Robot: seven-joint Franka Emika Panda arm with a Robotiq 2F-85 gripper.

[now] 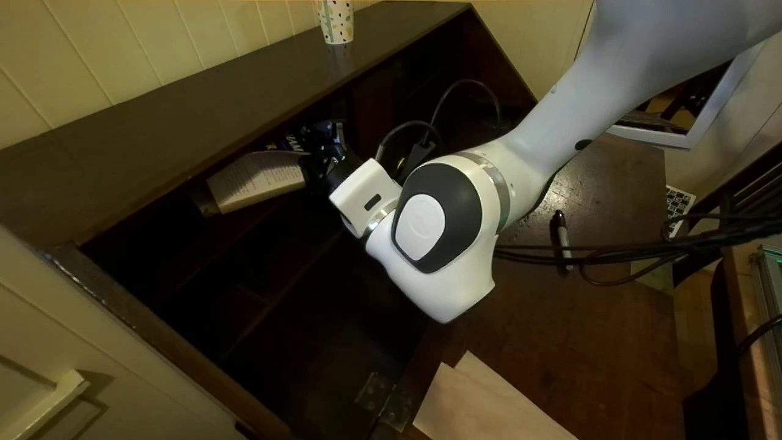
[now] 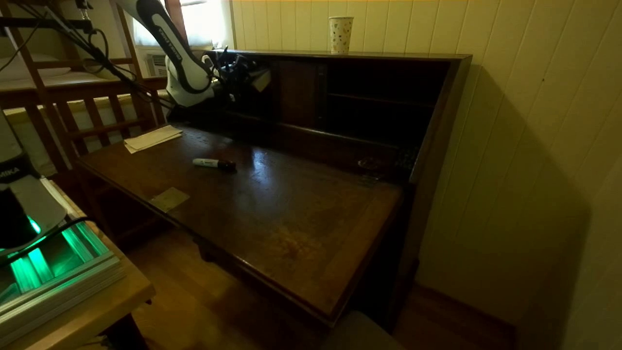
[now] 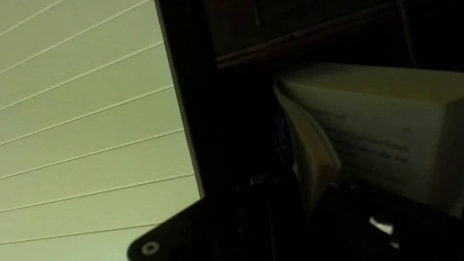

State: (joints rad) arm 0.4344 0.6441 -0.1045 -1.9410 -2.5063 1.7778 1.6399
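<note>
A thick book [image 1: 259,180] with pale printed pages and a dark blue cover is in the dark cubby of the wooden desk. It also shows in an exterior view [image 2: 262,81] and fills the right of the wrist view [image 3: 380,123]. My gripper [image 1: 324,150] reaches into the cubby at the book. In the wrist view, the gripper [image 3: 306,185] is closed on the book's cover and some bent pages, which narrow between the dark fingers. The thick block of pages stands outside the right finger. The fingertips are very dark in all views.
A desk [image 2: 291,209] has its front lowered, with open shelves behind. A marker [image 2: 214,164] and folded pale sheets [image 2: 153,138] lie on it. A spotted paper cup [image 2: 340,35] stands on the top ledge. Cables [image 1: 702,238] hang near the arm. A pale panelled wall [image 3: 83,119] stands behind.
</note>
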